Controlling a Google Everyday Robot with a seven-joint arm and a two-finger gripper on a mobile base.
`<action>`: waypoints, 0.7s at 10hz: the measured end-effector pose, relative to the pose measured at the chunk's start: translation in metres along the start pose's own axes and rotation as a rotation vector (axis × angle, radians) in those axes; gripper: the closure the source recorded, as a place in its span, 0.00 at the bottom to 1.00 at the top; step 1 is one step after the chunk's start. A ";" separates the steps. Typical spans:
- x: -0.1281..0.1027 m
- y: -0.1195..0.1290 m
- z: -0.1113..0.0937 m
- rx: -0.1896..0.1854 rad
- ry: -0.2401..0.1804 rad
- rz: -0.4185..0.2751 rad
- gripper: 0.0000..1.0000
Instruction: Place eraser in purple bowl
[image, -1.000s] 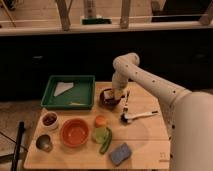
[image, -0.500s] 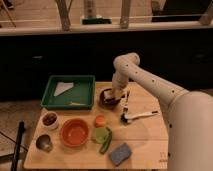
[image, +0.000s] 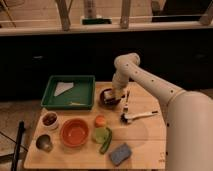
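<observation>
The purple bowl is small, dark and round. It stands on the wooden table, just right of the green tray. The eraser shows as a small dark block with a tan face, inside the bowl's rim. My gripper hangs straight down from the white arm, right over the bowl's right side and close against the eraser. I cannot tell whether it holds the eraser.
A green tray holding white paper stands at the back left. A small white bowl, an orange bowl and a metal cup are at the front left. An orange item, a green item, a blue sponge and a white-handled tool lie nearby.
</observation>
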 end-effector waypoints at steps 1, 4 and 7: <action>0.002 0.000 0.001 -0.003 -0.002 -0.002 0.99; -0.001 -0.001 0.001 0.002 0.003 -0.008 0.73; -0.004 -0.001 0.000 0.005 0.009 -0.011 0.43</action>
